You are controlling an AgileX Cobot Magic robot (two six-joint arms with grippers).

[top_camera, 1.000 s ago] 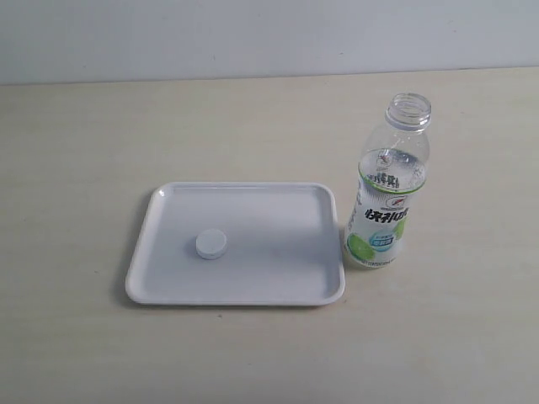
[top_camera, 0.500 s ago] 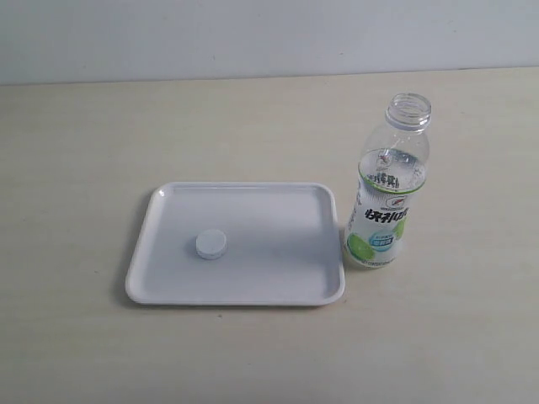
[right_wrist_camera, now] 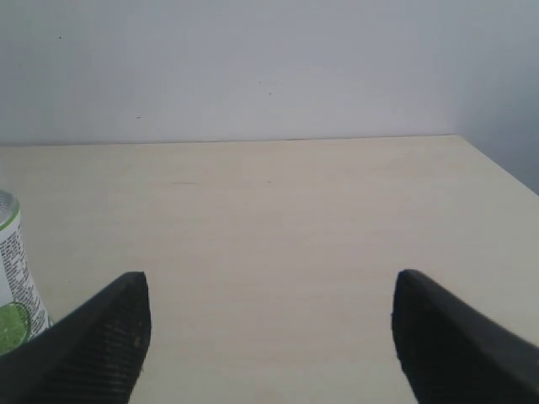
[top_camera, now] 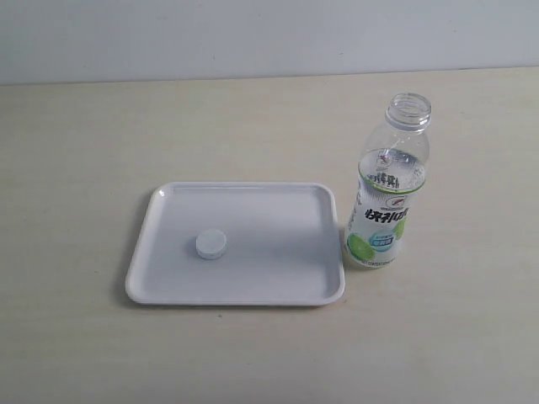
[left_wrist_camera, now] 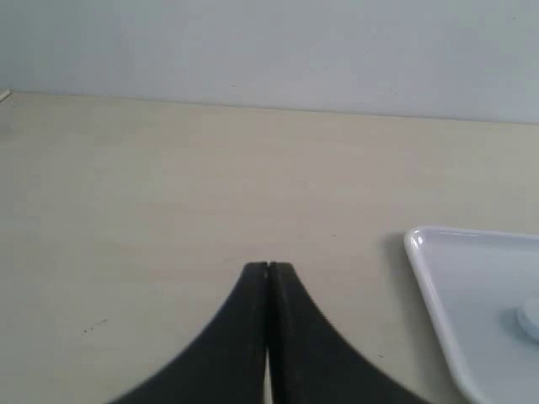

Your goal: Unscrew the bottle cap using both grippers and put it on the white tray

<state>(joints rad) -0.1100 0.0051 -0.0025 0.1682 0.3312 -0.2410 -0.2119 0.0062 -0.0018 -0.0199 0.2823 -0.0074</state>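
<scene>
- Left gripper of mine is closed: its two black fingers meet tip to tip with nothing between them, above bare table.
- My right gripper is open, its black fingers wide apart and holding nothing, also over bare table.
- The bottle cap, a small white disc, lies flat on the white tray, a little left of the tray's middle and apart from every rim.
- The tray lies flat on the pale beige table, its long sides parallel to the table's far edge, where a pale wall begins.
- The bottle stands upright on the table just beside the tray's right rim; I cannot tell whether they touch.
- Its threaded neck is open, and its label is white and green with dark characters.
- My left wrist view catches one tray corner and the cap's edge; my right wrist view catches the bottle's label near one finger.
</scene>
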